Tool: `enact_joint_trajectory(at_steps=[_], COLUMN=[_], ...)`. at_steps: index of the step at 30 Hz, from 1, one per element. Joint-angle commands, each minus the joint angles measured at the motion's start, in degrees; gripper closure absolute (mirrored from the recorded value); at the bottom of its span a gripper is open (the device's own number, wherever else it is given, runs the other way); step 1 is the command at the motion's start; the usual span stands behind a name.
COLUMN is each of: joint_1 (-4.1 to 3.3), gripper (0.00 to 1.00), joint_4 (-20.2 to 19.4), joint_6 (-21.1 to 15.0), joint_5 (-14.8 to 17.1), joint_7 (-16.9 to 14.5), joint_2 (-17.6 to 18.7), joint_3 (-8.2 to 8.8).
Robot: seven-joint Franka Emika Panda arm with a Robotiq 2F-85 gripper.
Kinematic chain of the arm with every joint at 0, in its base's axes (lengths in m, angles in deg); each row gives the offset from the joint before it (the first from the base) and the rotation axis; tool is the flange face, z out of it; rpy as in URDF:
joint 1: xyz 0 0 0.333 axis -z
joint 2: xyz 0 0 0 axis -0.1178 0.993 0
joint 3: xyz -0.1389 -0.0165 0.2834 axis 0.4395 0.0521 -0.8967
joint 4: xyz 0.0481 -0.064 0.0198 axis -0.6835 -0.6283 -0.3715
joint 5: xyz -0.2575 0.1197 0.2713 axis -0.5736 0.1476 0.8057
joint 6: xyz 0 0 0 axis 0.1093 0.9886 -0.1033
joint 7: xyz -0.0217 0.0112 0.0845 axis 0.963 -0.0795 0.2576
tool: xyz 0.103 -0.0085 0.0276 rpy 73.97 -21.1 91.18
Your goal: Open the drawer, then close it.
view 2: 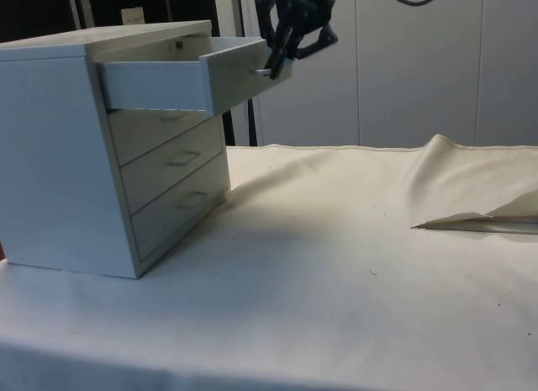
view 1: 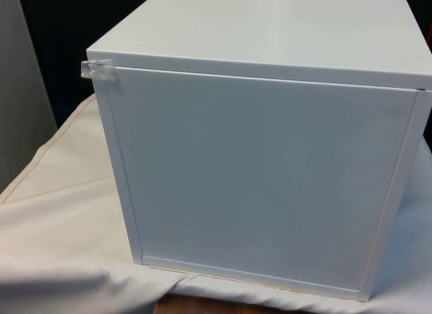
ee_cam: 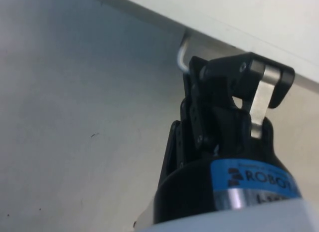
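Observation:
A white chest of drawers (view 2: pixel 59 155) stands on the cloth, and its plain back panel (view 1: pixel 256 179) faces the front view. Its top drawer (view 2: pixel 160 84) is pulled well out. My black gripper (view 2: pixel 273 65) is at the drawer's front, shut on the thin metal handle (view 2: pixel 262 71). In the wrist view the fingers (ee_cam: pixel 259 92) of the gripper (ee_cam: pixel 227 72) close over the handle, whose bent end (ee_cam: pixel 182 57) sticks out beside them under the drawer front (ee_cam: pixel 249 17).
The lower drawers (view 2: pixel 172 160) are shut. A raised fold of cloth (view 2: pixel 479 214) lies at the side view's right. A scrap of clear tape (view 1: pixel 98 69) sticks to the chest's upper back corner. Open cloth (view 2: pixel 336 265) stretches in front of the drawers.

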Motion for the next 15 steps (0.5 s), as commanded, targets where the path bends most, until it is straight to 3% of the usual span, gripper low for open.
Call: enact_joint_trajectory(at_steps=[1, 6, 7, 8, 15], joint_1=[1.09, 1.43, 0.34, 1.49, 1.78], gripper=[1.0, 1.0, 1.0, 1.0, 1.0], joint_4=[-1.38, -3.44, -2.23, -3.78, -5.39], joint_6=[0.4, 1.09, 0.63, 1.26, 1.32], joint_5=[-0.86, -0.86, -0.06, -0.86, -0.8], joint_7=[0.0, -0.97, -0.97, -1.09, -1.95], joint_2=[-1.66, -4.47, -2.81, -4.93, -6.93], joint_3=[-0.52, -0.06, 0.52, 0.0, 0.4])
